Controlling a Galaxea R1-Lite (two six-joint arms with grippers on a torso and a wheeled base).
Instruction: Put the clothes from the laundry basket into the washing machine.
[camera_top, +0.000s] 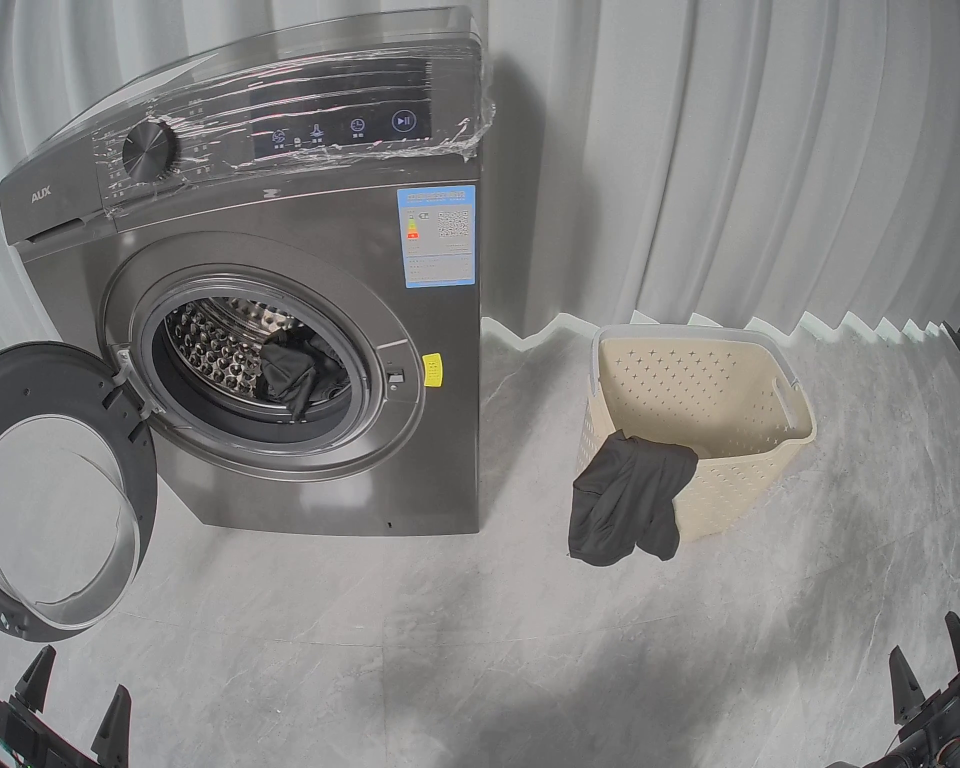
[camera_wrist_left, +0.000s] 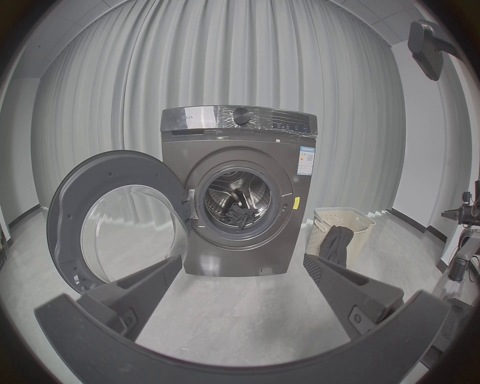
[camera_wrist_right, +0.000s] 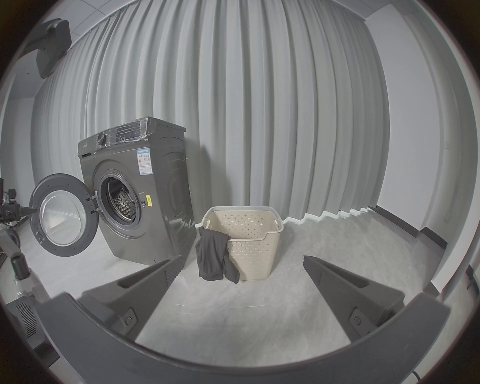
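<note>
Washing machine: the grey front-loader (camera_top: 330, 215) stands on the tiled floor (camera_top: 450, 640) against a pale curtain (camera_top: 700, 150).
Door: the round door (camera_top: 40, 380) hangs wide to the machine's left, leaving the mouth of the drum (camera_top: 215, 340) free for loading.
In the drum: one dark garment (camera_top: 295, 375) lies low at the drum's front, a fold of it near the lip.
Laundry basket: the cream basket (camera_top: 700, 332) sits on the floor just right of the machine, near enough for a short carry.
Hanging garment: a dark piece of clothing (camera_top: 625, 495) is draped over the basket's rim on the side nearest the machine. Most of it hangs outside, so it looks easy to pinch from the front.
Left claw: the left claw (camera_top: 78, 690) is low and well short of the machine, below the open door, fingers apart and empty.
Right claw: the right claw (camera_top: 925, 650) is on the far side of the basket from the machine, fingers apart and holding nothing.
Task standing: seemingly one garment in, one to go. The basket's visible inside looks bare.
Next move: probably the right claw, which faces the basket.
</note>
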